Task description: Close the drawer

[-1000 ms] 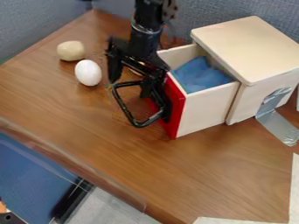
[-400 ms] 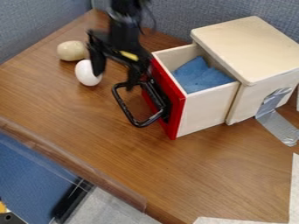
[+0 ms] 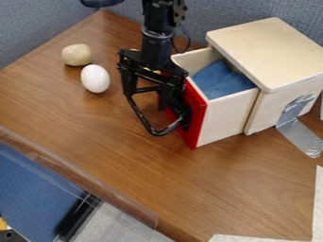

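Closing push seemingly in hand: tool (image 3: pixel 148 99) spread at black handle (image 3: pixel 148 128) of red-fronted drawer (image 3: pixel 225 116), part-out from wooden box (image 3: pixel 271 52) near the desk's far edge (image 3: pixel 123 18); next, steady pressure boxward.

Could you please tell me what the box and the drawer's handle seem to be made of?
The box looks like smooth, pale wood, perhaps plywood, judging by its faint grain and rounded edges. The handle is glossy black with highlights, so painted metal or plastic.
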You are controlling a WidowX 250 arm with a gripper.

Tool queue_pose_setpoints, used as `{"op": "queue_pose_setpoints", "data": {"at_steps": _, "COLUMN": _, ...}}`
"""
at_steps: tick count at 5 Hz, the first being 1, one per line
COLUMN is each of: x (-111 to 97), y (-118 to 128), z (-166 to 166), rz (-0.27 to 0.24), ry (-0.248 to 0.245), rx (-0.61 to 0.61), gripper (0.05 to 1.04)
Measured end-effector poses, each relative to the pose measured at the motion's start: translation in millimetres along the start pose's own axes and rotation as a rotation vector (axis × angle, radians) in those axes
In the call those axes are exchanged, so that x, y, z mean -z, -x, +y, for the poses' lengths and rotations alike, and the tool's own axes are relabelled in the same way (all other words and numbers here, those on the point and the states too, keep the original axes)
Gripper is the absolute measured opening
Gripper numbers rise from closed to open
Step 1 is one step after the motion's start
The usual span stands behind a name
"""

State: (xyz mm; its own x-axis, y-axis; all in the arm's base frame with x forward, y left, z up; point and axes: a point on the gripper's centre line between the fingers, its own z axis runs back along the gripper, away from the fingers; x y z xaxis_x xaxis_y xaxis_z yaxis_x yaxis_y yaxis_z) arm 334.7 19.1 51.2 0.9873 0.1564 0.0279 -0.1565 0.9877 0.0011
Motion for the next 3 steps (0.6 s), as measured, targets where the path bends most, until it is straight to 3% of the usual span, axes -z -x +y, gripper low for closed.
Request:
{"op": "queue_pose_setpoints", "data": {"at_steps": 1, "x": -1.0, "y": -9.9, "z": -8.8, "rz": -0.006, "ry": 0.03, "rx": -0.013, "gripper": 1.0}}
{"op": "queue_pose_setpoints", "data": {"at_steps": 3, "x": -6.0, "y": -26.5, "z": -37.6, "rz": -0.024, "ry": 0.139, "rx": -0.089, "gripper": 0.998}}
